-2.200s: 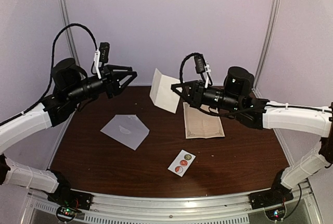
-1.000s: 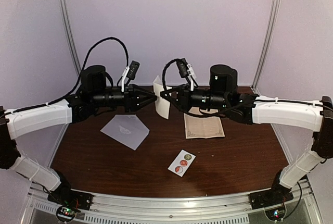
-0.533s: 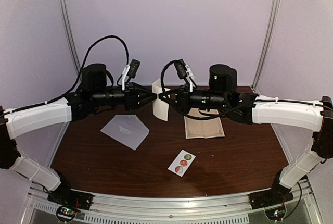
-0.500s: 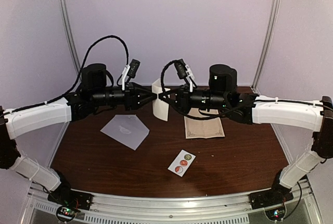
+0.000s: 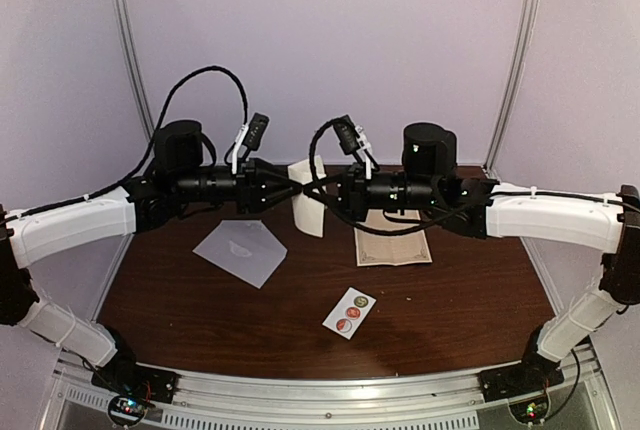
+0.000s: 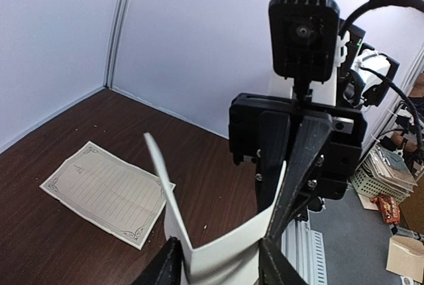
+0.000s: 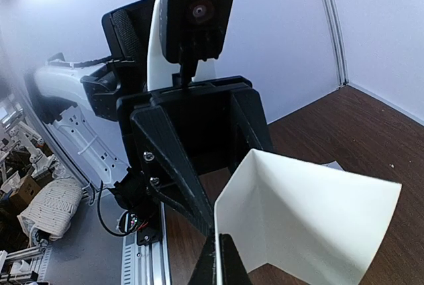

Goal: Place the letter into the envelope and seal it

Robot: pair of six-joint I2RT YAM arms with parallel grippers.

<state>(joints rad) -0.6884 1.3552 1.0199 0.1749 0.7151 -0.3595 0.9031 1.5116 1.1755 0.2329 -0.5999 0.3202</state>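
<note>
Left gripper [image 5: 296,188] has closed in — only the right pinches the white sheet [image 5: 309,208] (now bowed).

Lab: white-walled booth [image 5: 320,40], cluttered shelves [image 6: 391,172]

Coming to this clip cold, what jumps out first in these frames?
The two grippers meet head-on in mid-air above the back of the table, the left gripper still open and the right gripper pinching one bent white sheet. Below them lie the envelope at left, a lined, bordered page at right, and a sticker strip nearer the front.
</note>
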